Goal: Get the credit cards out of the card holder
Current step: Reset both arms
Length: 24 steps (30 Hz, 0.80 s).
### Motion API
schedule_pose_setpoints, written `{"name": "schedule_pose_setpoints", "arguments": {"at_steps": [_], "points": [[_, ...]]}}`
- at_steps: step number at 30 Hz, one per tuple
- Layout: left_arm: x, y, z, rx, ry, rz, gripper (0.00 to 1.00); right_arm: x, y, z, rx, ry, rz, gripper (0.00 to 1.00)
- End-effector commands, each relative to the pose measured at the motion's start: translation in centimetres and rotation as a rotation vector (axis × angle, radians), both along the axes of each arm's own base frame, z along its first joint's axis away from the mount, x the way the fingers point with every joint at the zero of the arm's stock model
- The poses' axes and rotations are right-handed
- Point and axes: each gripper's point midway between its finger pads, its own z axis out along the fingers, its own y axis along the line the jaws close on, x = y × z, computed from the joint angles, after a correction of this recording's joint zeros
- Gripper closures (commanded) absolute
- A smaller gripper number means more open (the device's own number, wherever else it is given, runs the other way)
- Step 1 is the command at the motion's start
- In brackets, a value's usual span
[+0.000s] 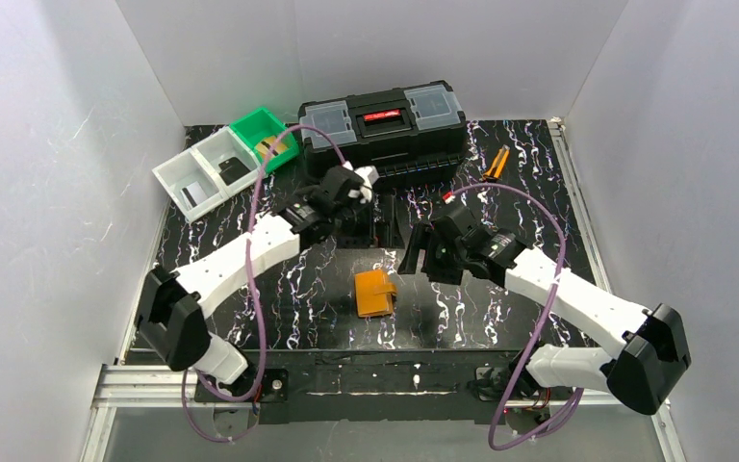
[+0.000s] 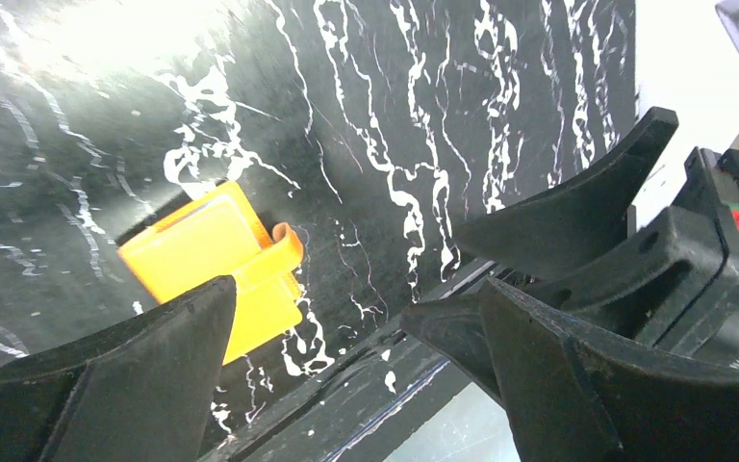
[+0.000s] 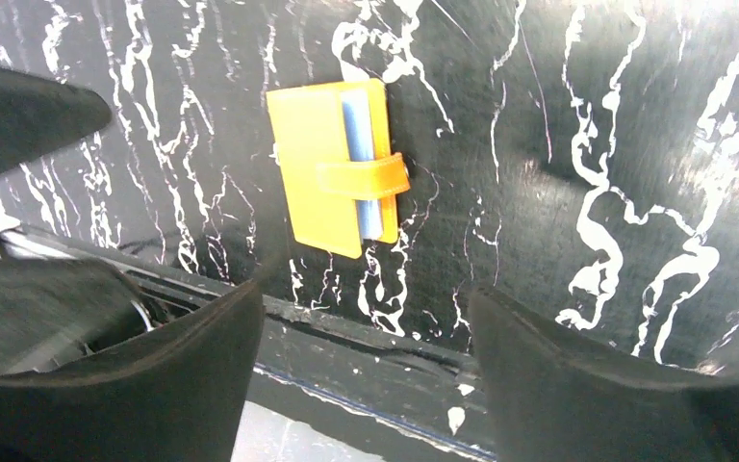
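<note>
The orange card holder (image 1: pixel 375 292) lies flat on the black marbled mat near the front edge, folded and closed by its strap. In the right wrist view the holder (image 3: pixel 327 173) shows a bluish plastic edge under the strap. It also shows in the left wrist view (image 2: pixel 207 255), partly behind my finger. No credit cards show at the holder. My left gripper (image 1: pixel 366 226) is open and empty, above and behind the holder. My right gripper (image 1: pixel 426 255) is open and empty, just right of it. Both hang above the mat.
A black toolbox (image 1: pixel 385 120) stands at the back. Left of it are a green bin (image 1: pixel 265 135) and a white bin (image 1: pixel 202 173) holding dark flat pieces. An orange utility knife lies at the back right. The mat's front edge (image 3: pixel 366 332) runs just below the holder.
</note>
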Motion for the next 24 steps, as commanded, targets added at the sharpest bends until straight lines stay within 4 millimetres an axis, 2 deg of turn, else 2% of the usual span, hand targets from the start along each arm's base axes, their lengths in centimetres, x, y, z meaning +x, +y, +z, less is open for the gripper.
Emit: {"name": "schedule_pose_setpoints", "arguments": {"at_steps": [1,2,7,12,17,24], "points": [[0.4,3.5,4.2,0.033,-0.073,0.022,0.02,1.6,0.2,4.3,0.036,-0.125,-0.009,0.05],[0.5,4.2,4.7,0.051,-0.091,0.027,0.02,1.8,0.3,4.8,0.043,-0.143,-0.012,0.02],[1.3,7.9,7.3,0.137,-0.2,0.144,0.02,2.7,0.3,7.0,0.064,-0.203,-0.022,0.02],[1.3,10.7,7.9,0.219,-0.23,0.216,0.02,3.1,0.1,8.4,0.079,-0.243,-0.035,0.02],[1.0,11.6,7.4,0.228,-0.233,0.237,0.02,3.3,0.0,9.2,0.089,-0.267,-0.045,0.02],[0.8,11.9,7.4,0.227,-0.237,0.244,0.02,3.2,-0.3,9.1,0.083,-0.269,-0.047,0.02]]}}
